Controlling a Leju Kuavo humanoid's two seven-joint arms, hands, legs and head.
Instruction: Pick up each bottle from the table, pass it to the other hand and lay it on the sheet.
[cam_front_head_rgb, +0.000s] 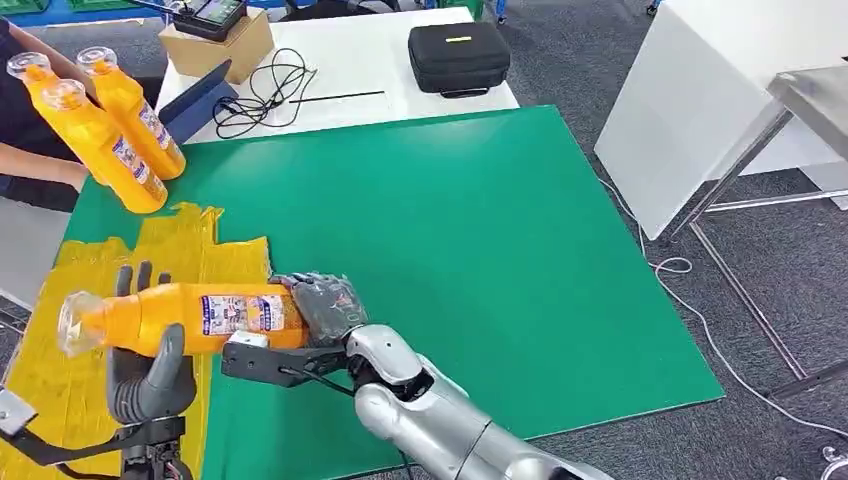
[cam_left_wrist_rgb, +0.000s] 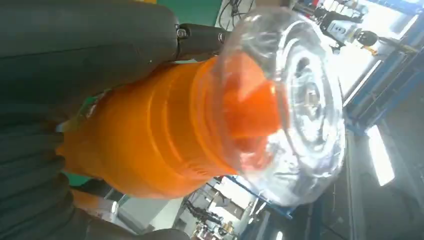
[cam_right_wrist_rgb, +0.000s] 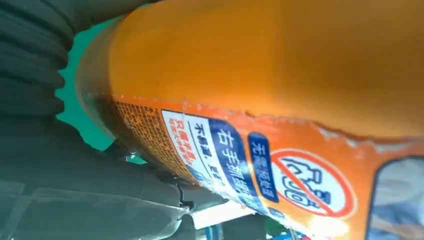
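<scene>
Head view: the right hand (cam_front_head_rgb: 325, 305) grasps the base of an orange bottle (cam_front_head_rgb: 190, 318) lying level over the yellow sheet (cam_front_head_rgb: 60, 380), while the left hand (cam_front_head_rgb: 150, 375) cups its neck from beneath. Left wrist view: its clear cap (cam_left_wrist_rgb: 295, 105) looms close. Right wrist view: the bottle's label (cam_right_wrist_rgb: 260, 170) faces the camera.

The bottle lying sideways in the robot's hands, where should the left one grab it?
Probably around the narrow neck, just behind the clear cap, coming from underneath. The bottle lies level, the right robot hand covers its base, and the left robot hand already cups below.
</scene>
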